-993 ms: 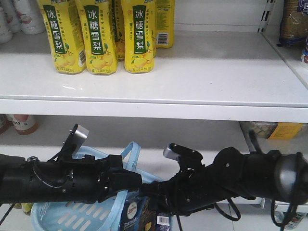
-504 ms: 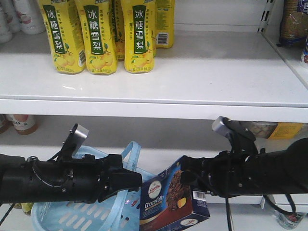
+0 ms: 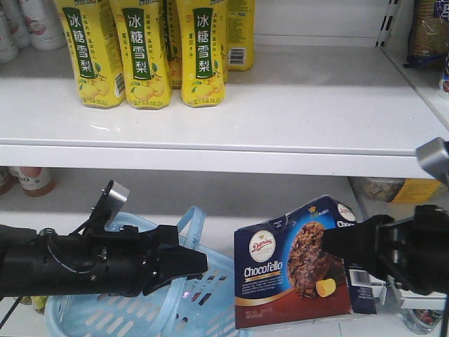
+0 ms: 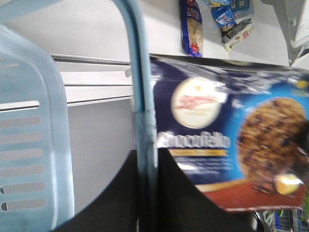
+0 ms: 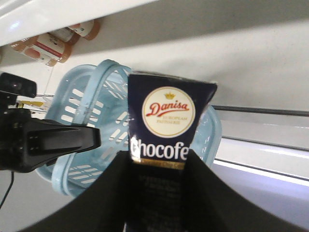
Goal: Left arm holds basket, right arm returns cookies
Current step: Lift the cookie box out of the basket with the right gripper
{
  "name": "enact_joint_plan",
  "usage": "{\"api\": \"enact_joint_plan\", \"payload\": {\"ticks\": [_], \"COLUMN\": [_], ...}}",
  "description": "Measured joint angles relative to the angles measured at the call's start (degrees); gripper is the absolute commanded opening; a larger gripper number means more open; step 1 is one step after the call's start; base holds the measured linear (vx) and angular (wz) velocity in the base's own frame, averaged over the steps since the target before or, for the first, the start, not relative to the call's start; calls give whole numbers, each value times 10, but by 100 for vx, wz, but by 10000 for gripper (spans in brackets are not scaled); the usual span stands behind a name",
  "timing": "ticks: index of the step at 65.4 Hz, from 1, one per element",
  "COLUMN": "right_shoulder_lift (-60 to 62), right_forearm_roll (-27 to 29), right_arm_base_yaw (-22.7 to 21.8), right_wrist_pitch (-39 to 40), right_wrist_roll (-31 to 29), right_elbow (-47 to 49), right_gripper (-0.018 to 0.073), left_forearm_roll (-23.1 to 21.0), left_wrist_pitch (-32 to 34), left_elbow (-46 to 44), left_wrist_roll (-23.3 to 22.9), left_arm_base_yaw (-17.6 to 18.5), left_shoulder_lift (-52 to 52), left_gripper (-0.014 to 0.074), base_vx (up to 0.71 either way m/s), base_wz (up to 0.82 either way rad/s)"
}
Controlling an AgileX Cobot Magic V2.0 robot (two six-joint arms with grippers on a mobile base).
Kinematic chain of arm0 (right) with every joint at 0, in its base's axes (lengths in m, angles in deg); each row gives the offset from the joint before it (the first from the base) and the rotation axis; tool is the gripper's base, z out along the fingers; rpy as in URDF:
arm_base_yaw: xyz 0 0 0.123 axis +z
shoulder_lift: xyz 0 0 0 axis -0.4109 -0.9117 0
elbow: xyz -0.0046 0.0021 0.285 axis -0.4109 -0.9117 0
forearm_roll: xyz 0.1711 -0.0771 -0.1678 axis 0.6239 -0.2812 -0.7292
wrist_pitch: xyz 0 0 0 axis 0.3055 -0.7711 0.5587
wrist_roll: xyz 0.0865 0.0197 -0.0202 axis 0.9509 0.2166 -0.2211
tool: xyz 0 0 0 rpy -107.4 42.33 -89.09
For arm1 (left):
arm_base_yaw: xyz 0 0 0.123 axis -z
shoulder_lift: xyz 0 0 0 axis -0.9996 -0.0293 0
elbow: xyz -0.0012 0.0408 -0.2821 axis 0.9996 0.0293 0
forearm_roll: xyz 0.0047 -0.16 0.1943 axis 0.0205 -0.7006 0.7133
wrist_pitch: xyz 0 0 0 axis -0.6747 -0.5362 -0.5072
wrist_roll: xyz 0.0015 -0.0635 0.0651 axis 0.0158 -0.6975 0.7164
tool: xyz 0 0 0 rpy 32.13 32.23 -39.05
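The pale blue basket (image 3: 210,298) hangs in front of the lower shelf. Its loop handle (image 4: 141,96) runs between the jaws of my left gripper (image 4: 147,193), which is shut on it. In the front view that gripper (image 3: 191,265) sits at the basket's near rim. The navy cookies carton (image 3: 295,263) hangs in the air right of the basket, tilted, its front with the round logo facing the camera. My right gripper (image 5: 157,193) is shut on the carton's (image 5: 166,121) right part. In the front view the right gripper (image 3: 335,244) reaches in from the right, over the carton's face.
Yellow drink bottles (image 3: 144,53) stand at the back left of the white upper shelf (image 3: 295,112). The lower shelf holds small bottles (image 3: 35,179) at the left and a yellow pack (image 3: 415,189) at the right. Snack packs (image 4: 191,26) lie on a shelf beyond the carton.
The right arm has lifted the cookies carton out of the basket and carried it up and to the right. The left arm and basket have stayed put.
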Motion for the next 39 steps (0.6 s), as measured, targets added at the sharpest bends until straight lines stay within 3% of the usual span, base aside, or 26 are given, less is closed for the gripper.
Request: {"api": "enact_joint_plan", "payload": {"ticks": [24, 39], "right_shoulder_lift": [123, 124], "right_forearm_roll": [-32, -100], "right_arm_base_yaw": [-11, -11], "right_wrist_pitch": [-46, 39], "right_wrist_roll": [0, 23], "right_elbow": [83, 157], "right_gripper": [230, 230], "left_forearm_roll": [0, 0], "left_wrist_pitch": [0, 0], "left_elbow": [0, 0], "left_wrist_roll": [0, 0], "left_arm_base_yaw": [0, 0], "left_shoulder_lift": [0, 0], "left_gripper": [-6, -6], "base_vx": [0, 0], "base_wz": [0, 0]}}
